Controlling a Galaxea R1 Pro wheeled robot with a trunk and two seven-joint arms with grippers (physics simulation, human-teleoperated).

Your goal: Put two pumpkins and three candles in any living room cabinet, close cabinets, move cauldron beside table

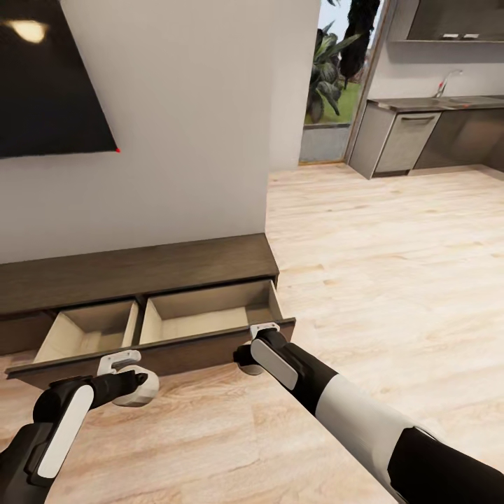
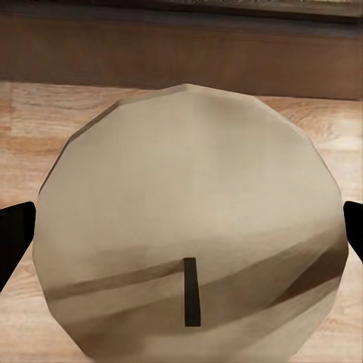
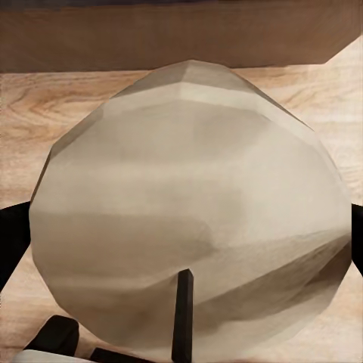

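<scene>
The long dark-brown cabinet (image 1: 133,269) stands against the wall below the TV. Its drawer (image 1: 203,318) is pulled out, showing two pale wood compartments with nothing in them. My left gripper (image 1: 133,381) hovers just in front of the drawer's front panel, shut on a beige-grey candle (image 1: 142,395). In the left wrist view that candle's flat top (image 2: 189,219) and its dark wick sit between the black fingers (image 2: 15,231). My right gripper (image 1: 250,358) is at the drawer's right front corner, shut on a second candle (image 3: 189,219). The pumpkins, cauldron and table are out of view.
A black TV (image 1: 42,77) hangs on the white wall above the cabinet. Light wood plank floor (image 1: 392,266) stretches to the right toward grey kitchen units (image 1: 406,140) and a glass door with plants (image 1: 329,77).
</scene>
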